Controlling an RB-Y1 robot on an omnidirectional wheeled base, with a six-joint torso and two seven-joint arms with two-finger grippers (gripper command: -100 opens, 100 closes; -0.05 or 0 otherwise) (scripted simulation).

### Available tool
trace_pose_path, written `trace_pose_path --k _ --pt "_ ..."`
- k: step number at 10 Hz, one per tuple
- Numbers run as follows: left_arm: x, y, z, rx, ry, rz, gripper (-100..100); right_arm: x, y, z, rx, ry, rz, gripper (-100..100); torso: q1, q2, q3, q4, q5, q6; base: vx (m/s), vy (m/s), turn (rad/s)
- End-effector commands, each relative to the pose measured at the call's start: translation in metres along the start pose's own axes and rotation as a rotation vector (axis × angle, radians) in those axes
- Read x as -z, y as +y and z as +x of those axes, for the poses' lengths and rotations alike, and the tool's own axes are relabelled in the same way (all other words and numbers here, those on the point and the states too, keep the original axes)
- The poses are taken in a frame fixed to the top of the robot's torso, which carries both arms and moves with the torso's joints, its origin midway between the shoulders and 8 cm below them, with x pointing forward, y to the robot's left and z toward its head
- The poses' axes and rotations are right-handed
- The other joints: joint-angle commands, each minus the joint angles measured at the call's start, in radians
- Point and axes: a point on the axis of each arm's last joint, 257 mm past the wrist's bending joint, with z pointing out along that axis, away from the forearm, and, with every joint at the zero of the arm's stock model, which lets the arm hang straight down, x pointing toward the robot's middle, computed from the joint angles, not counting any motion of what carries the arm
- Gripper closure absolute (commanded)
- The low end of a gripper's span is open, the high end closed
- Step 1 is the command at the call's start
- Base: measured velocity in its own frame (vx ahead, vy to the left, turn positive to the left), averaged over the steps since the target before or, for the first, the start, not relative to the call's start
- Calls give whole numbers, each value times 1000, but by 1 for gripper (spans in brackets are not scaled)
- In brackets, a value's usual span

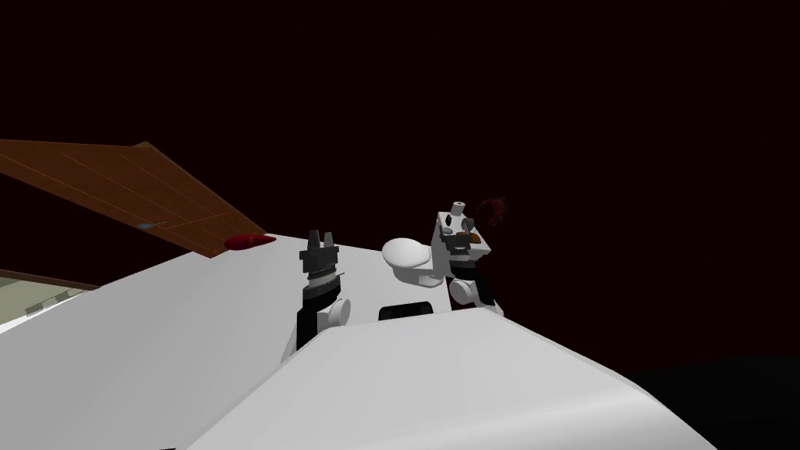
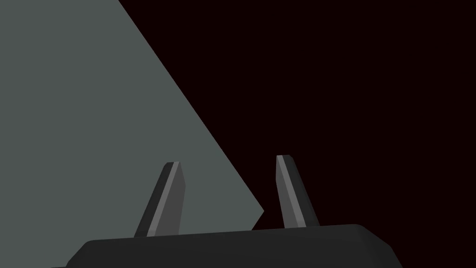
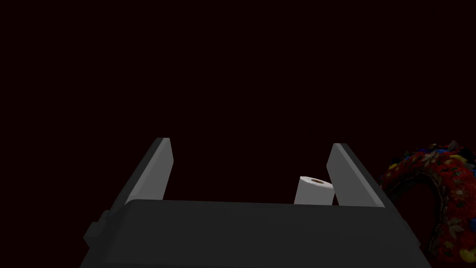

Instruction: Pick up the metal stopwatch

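The brown panel (image 1: 125, 187) looks wood-grained, the red lump (image 1: 250, 241) glossy, the white roll (image 3: 315, 190) matt.

The right gripper (image 3: 251, 142) had its fingers spread, with a black area (image 3: 232, 70) lying free ahead of them. A white roll (image 3: 315, 190) stood close against one finger, and a red flowered wreath (image 3: 441, 160) curved just outside that same finger. The left gripper (image 2: 228, 160) had its fingers apart, with a flat grey surface (image 2: 93, 116) beyond one.
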Motion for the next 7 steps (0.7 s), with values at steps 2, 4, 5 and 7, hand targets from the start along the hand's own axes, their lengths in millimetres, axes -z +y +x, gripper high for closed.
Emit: trace_pose_path --k 2,4,5,7 --pt "0 0 0 0 0 0 0 1 -3 -14 -125 -34 -7 -100 0 0 0 0 0 0 -22 7 -10" --pt "0 0 0 0 0 0 0 3 -7 -25 -225 -63 -16 -100 -1 -1 -1 0 0 0 -15 -1 -10" --pt "0 0 0 0 0 0 0 5 -11 -36 -298 -91 -27 -100 -1 -1 -1 0 0 0 -4 -6 -13" --pt "0 0 0 0 0 0 0 8 -14 -47 -398 -120 -45 -100 -1 -2 -1 0 0 0 3 -5 -7"
